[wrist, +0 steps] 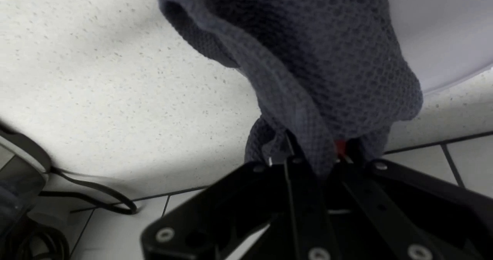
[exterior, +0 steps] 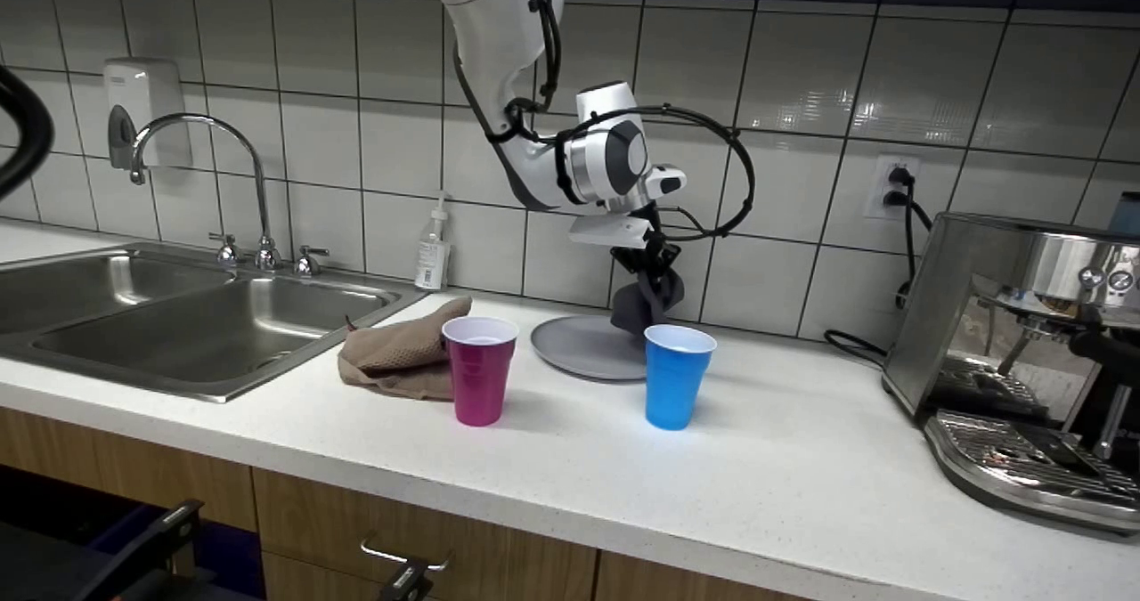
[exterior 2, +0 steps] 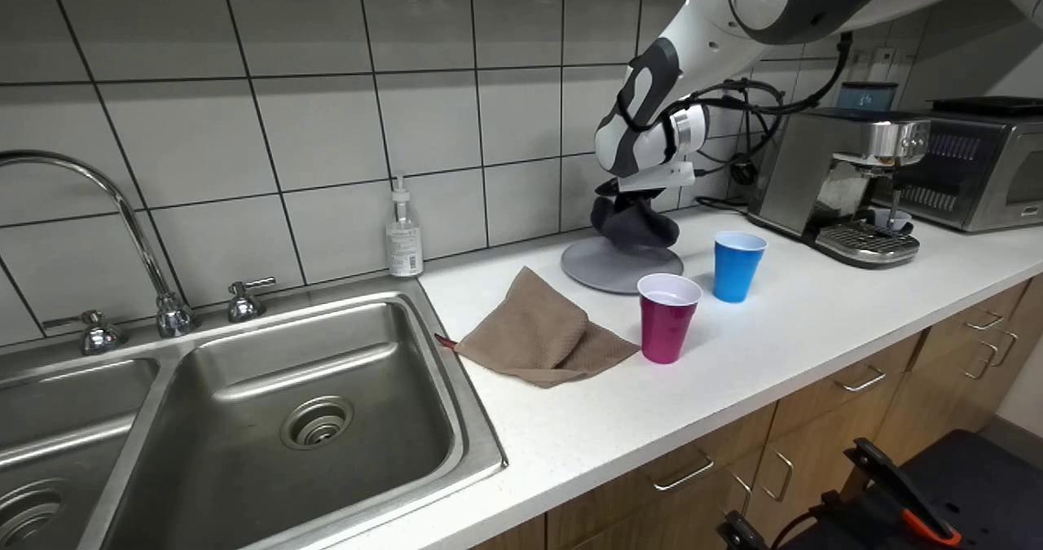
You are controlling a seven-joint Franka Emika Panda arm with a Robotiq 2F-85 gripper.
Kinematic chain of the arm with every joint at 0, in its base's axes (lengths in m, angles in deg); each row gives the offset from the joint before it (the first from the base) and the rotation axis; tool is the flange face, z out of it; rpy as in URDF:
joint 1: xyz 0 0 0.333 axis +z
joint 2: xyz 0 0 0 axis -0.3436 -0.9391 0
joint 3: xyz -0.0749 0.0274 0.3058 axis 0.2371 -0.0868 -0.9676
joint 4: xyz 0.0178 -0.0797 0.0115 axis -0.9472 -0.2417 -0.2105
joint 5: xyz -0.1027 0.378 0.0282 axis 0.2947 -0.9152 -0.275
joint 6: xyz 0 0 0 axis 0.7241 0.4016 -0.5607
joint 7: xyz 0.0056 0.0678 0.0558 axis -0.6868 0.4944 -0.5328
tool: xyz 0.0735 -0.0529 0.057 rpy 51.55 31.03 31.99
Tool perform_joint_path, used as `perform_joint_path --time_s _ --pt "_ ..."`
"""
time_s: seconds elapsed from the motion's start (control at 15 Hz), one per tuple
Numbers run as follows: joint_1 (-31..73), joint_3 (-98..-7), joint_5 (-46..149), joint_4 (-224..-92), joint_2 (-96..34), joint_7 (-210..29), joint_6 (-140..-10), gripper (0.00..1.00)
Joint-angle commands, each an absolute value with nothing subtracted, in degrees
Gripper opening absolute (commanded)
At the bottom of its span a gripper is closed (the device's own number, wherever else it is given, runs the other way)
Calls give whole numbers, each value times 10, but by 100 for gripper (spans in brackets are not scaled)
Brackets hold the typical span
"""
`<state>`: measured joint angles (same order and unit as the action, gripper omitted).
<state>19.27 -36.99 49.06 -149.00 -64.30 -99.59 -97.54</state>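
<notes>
My gripper (exterior: 657, 267) is shut on a dark grey textured cloth (exterior: 636, 309), bunched up and hanging below the fingers. In the wrist view the cloth (wrist: 339, 63) passes between the fingers (wrist: 316, 156), and a small red patch shows beside it. A round grey plate (exterior: 574, 347) lies flat under and beside the cloth, partly covered by it; I cannot tell whether they touch. A blue cup (exterior: 677, 383) and a magenta cup (exterior: 481, 374) stand upright in front of the plate. A brown cloth (exterior 2: 542, 330) lies folded beside the magenta cup.
A tiled wall (exterior: 784, 200) rises close behind my gripper. A steel double sink (exterior 2: 318, 371) with a faucet (exterior: 258, 191) and a soap bottle (exterior 2: 403, 236) are at one end. A coffee machine (exterior: 1042, 316) with cables stands at the other.
</notes>
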Motion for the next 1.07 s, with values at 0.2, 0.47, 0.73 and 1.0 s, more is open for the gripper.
perform_joint_path --time_s 0.2,0.47,0.73,1.0 --pt "177 -361 495 -1537 -594 -1027 -1004 1" --pt "168 -347 494 -1542 -590 -1042 -1009 1" --pt "156 -337 491 -1536 -595 -1056 -1006 1" --pt "139 -336 485 -1519 -606 -1062 -1000 1"
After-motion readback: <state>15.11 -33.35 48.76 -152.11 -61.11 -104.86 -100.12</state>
